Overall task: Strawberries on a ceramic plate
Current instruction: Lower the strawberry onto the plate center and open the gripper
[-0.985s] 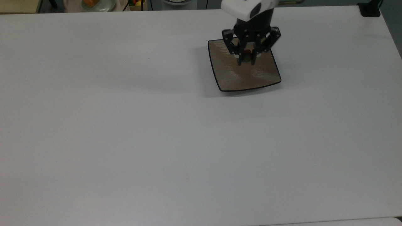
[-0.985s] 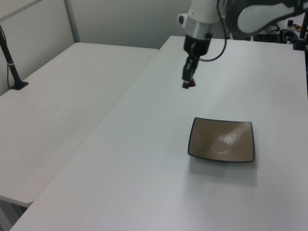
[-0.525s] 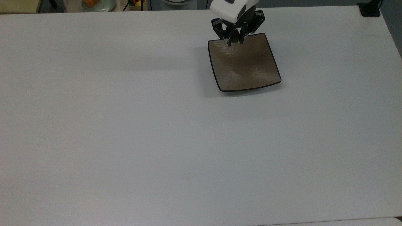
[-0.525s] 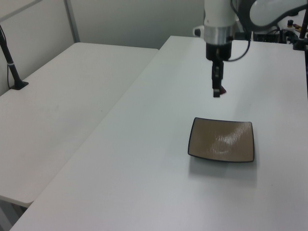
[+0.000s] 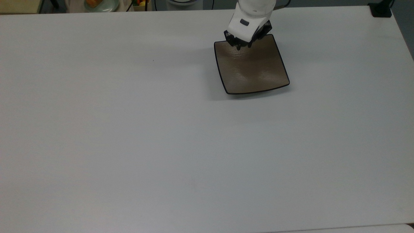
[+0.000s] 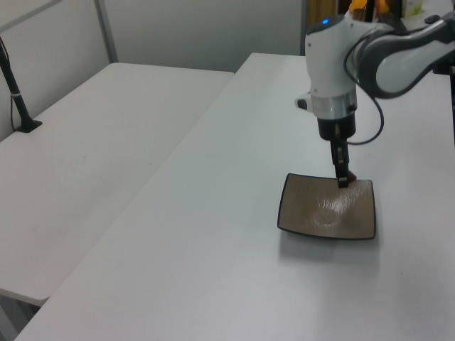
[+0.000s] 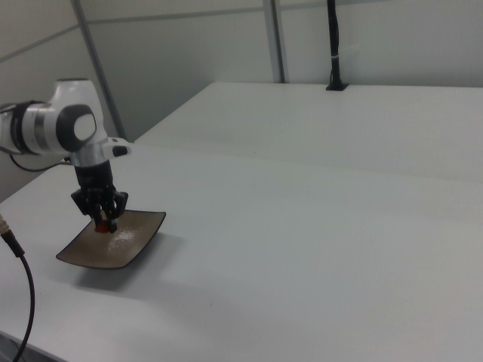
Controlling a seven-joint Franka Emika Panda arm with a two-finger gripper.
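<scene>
Ceramic plate (image 5: 255,72): glossy brownish-grey, thin dark rim. Strawberry (image 7: 103,224): dark red. Gripper (image 7: 103,226): black; arm (image 6: 334,67): white. Table (image 5: 129,129): plain white.

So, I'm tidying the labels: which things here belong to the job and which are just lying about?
Job:
strawberry, held in the pincer
plate

Lying about:
black post on the side table
bowl with something orange past the table's far edge
</scene>
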